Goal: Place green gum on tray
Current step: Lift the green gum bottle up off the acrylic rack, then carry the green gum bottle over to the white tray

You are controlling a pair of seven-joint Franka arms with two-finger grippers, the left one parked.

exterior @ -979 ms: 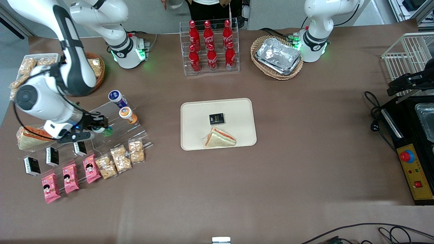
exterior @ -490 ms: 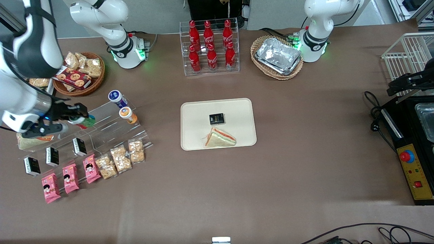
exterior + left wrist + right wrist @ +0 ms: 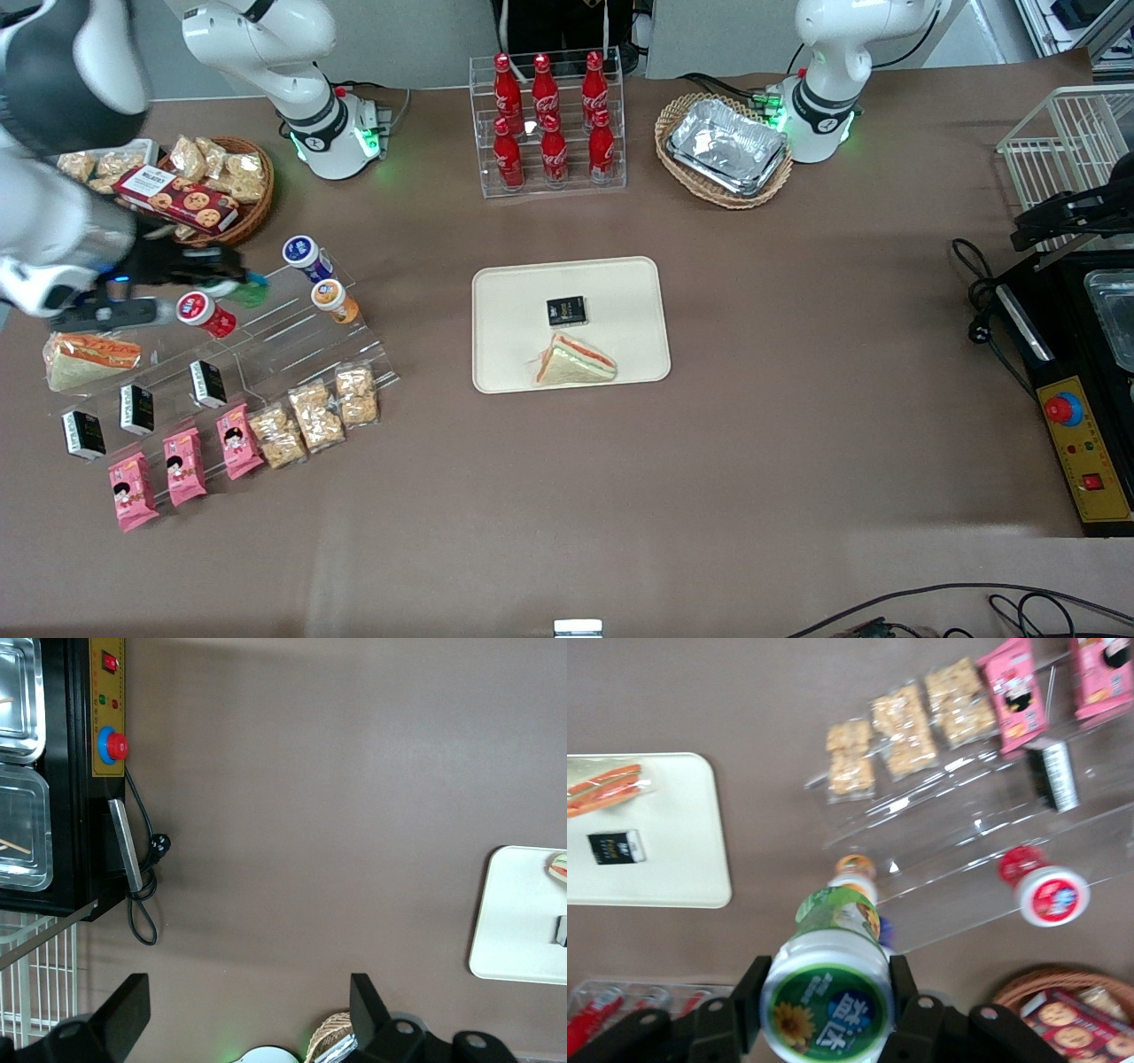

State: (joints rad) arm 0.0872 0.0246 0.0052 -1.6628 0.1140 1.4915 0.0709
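A: How many gum bottles show, and where is the green one?
B: Four. The gripper (image 3: pixel 232 282), raised over the clear stand (image 3: pixel 292 341), is clamped on the green gum (image 3: pixel 830 979); red-lidded bottle (image 3: pixel 203 314), orange-lidded bottle (image 3: pixel 334 300) and blue-lidded bottle (image 3: pixel 306 254) rest there.
A: And the tray (image 3: pixel 620 292)?
B: Well apart, bearing one sandwich (image 3: pixel 574 361) and one black packet (image 3: pixel 566 310). Only the wrist view shows the gum's sunflower lid.

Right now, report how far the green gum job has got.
Done: the hand is shut on the green gum and holds it above the clear stand. Left: carry it to the tray, which holds only a sandwich and a black packet.
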